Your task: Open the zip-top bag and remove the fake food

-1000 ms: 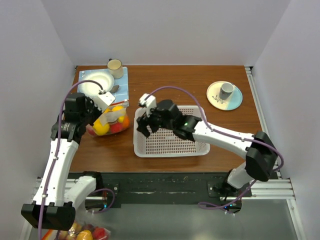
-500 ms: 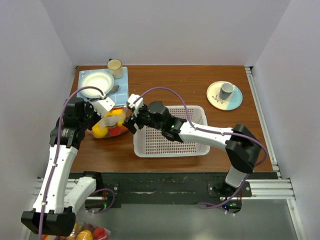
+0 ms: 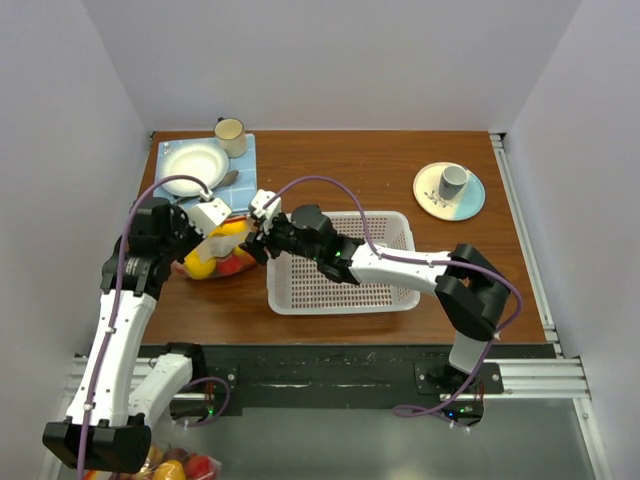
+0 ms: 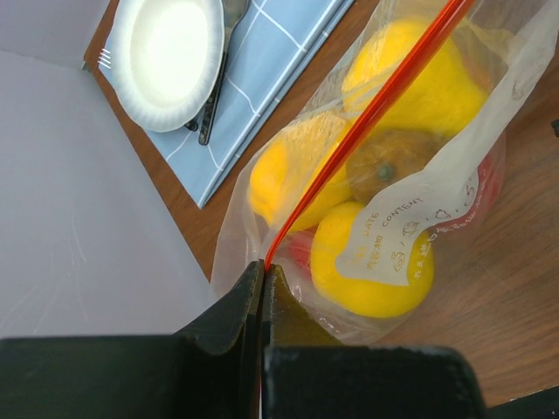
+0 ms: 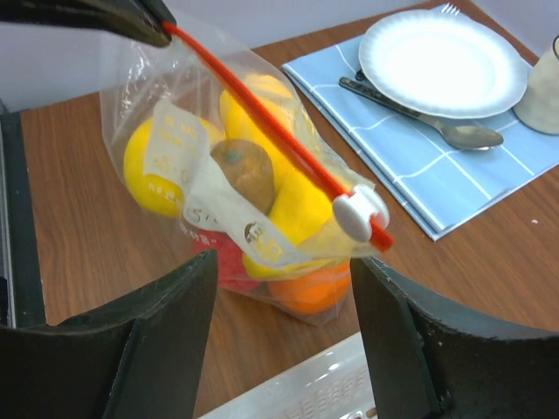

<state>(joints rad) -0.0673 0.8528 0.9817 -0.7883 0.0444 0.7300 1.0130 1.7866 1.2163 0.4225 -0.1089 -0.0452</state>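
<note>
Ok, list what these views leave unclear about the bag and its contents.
Top view: the left gripper and right gripper cover much of the zip-top bag, so the fake food cannot be counted.
Left wrist view: the zip strip runs off the top edge; the slider is out of frame.
Right wrist view: the red piece is mostly behind yellow ones; the label print is too small.

Overhead view; both wrist close-ups on zip-top bag (image 4: 419,201)

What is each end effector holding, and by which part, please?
Left end effector: the bag, by one end of its zip strip. Right end effector: nothing.
</note>
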